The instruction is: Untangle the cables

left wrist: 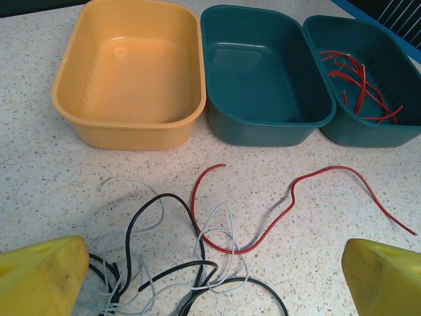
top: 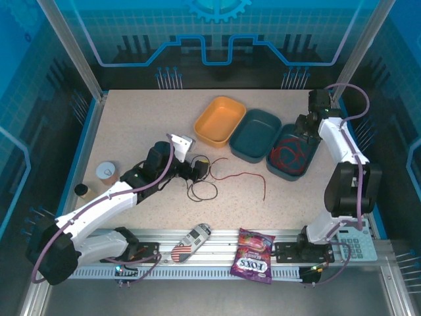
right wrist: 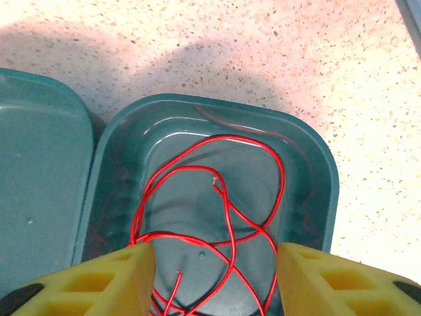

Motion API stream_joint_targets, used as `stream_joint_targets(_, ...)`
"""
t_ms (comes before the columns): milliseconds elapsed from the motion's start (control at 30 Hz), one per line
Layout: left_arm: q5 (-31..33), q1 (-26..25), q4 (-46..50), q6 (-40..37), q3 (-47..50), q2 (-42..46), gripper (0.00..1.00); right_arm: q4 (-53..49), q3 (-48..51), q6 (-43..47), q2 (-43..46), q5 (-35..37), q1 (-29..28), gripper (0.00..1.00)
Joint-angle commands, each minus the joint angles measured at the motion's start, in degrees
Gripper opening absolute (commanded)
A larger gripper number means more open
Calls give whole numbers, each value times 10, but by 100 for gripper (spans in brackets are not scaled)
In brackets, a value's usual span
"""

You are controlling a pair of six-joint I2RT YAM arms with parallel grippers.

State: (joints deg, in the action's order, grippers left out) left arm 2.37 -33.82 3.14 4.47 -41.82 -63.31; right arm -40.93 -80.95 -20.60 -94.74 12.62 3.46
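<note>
Left wrist view: our left fingers (left wrist: 39,276) stand wide apart above one black cable (left wrist: 164,195) and one white cable (left wrist: 123,179) tangled on the table (left wrist: 52,178), with one red cable (left wrist: 335,168) alongside. Closing here could pinch both and tighten the knot. Our right fingers (right wrist: 322,276), apart and empty, hang above red loops (right wrist: 223,137) in one of two teal bins (right wrist: 329,178).

Thin red wire (left wrist: 335,168), thin black wire (left wrist: 168,195), thin white wire (left wrist: 125,179), orange-yellow rectangular plastic tub (left wrist: 125,135), two dark teal plastic tubs (left wrist: 263,131), beige tabletop speckled dark (left wrist: 59,191).
</note>
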Motion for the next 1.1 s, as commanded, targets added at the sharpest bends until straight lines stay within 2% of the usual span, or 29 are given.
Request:
stream_joint_targets(0, 7, -3, -3, 9, 9, 6, 99, -16, 26, 10, 53, -13, -27, 52)
stream_joint_targets(133, 6, -3, -7, 15, 15, 6, 99, 9, 68, 1, 107, -43, -54, 53)
stream_joint_targets(267, 4, -3, -14, 20, 21, 7, 99, 17, 103, -17, 134, -20, -105, 53)
stream_joint_targets(467, 6, -3, -12, 22, 24, 9, 99, 27, 139, -57, 127, -10, -158, 52)
stream_joint_targets(633, 8, -3, -9, 22, 26, 17, 99, 35, 159, -77, 104, -12, -169, 48)
stream_joint_targets(967, 13, -3, -10, 26, 36, 20, 99, 65, 168, -73, 57, -18, -167, 36)
stream_joint_targets(1033, 13, -3, -10, 26, 37, 21, 99, 70, 166, -74, 49, -16, -165, 28)
stream_joint_targets(1067, 13, -3, -9, 27, 37, 23, 99, 70, 166, -75, 44, -14, -163, 20)
